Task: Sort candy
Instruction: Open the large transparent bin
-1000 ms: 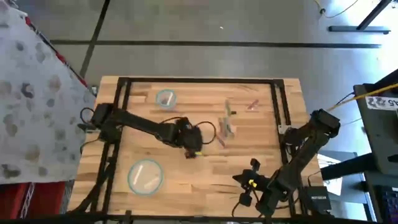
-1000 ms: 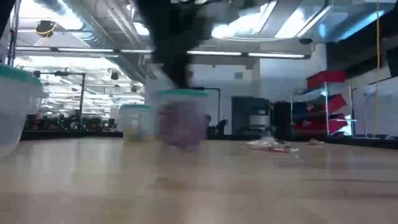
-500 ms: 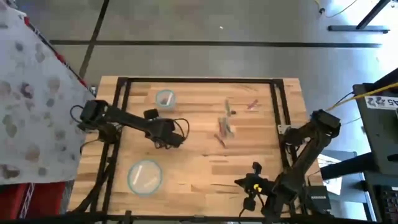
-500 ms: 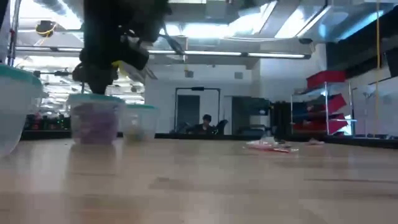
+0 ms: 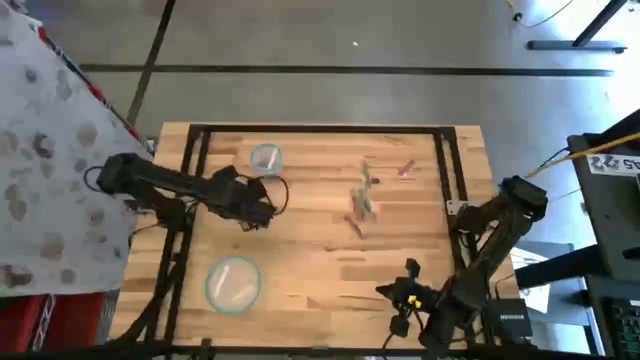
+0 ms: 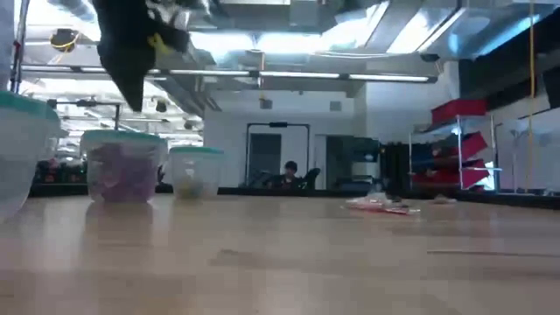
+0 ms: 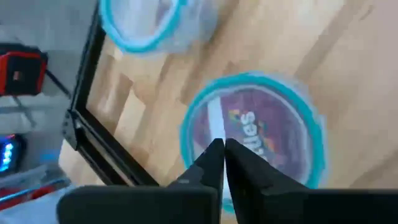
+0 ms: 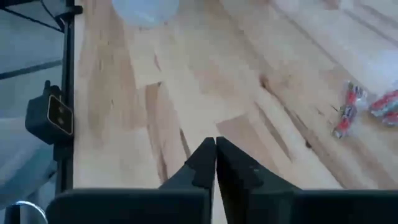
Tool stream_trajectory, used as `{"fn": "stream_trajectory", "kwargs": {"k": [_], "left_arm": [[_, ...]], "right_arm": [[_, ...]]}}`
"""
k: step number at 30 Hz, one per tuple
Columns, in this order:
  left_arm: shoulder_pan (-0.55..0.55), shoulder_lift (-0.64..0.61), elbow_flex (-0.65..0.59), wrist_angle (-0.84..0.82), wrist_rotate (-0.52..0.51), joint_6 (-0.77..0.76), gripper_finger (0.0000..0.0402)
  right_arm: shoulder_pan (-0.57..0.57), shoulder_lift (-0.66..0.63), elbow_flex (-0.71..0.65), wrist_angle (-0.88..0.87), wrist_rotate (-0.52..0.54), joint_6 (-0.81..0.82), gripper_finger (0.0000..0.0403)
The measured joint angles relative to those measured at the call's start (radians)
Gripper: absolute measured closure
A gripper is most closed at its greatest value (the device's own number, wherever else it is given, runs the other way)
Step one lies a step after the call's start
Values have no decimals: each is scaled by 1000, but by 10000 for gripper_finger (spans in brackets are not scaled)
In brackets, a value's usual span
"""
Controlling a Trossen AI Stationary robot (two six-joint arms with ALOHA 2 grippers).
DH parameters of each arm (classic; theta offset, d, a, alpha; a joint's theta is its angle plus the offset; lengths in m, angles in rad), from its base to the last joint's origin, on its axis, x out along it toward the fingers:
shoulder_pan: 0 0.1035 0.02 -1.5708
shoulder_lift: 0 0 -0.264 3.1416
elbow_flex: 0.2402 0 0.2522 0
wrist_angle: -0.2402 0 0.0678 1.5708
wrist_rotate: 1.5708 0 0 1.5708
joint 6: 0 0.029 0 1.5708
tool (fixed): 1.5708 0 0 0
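1. Wooden table (image 5: pixel 320 270): butcher-block top inside a black frame.
2. Left arm: reaches in from the table's left edge; the left gripper (image 5: pixel 252 208) hangs above a bowl of purple candy (image 7: pixel 261 134), its fingers pressed together and holding nothing.
3. Right arm: folded at the table's near right corner; the right gripper (image 5: pixel 398 297) rests there, fingers closed and empty.
4. Clear bowls with teal rims: one (image 5: pixel 233 283) near the front left, one (image 5: pixel 266 158) at the back left.
5. Loose candy (image 5: pixel 363 203): thin pink, red and greenish pieces scattered right of centre, well apart from the bowls.
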Motion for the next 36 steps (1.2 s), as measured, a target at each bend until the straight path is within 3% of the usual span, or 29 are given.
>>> {"fn": "stream_trajectory", "kwargs": {"k": [3, 5, 8, 11, 14, 19, 26, 36], "left_arm": [[-48, -64, 40, -7, 49, -20, 402], [-103, -99, 60, -3, 150, -22, 402], [-221, -123, 55, 53, 314, -79, 402], [-359, -102, 25, 99, 409, -209, 402], [-497, -52, -22, 148, 433, -313, 402], [-634, 51, -112, 285, 376, -456, 402], [-630, 195, -151, 567, 340, -453, 402], [-441, 251, -163, 1048, 213, -86, 402]], "right_arm": [[-14, 0, 0, 11, 6, -5, 401], [-33, 0, 0, 49, 8, -50, 401], [-66, 0, 0, 138, 6, -192, 401], [-107, 0, 0, 237, -27, -347, 401], [-142, 1, 0, 312, -74, -461, 401], [-169, 2, 0, 342, -157, -548, 401], [-164, 2, 0, 342, -214, -579, 401], [-164, 2, 0, 335, -273, -578, 401]]}}
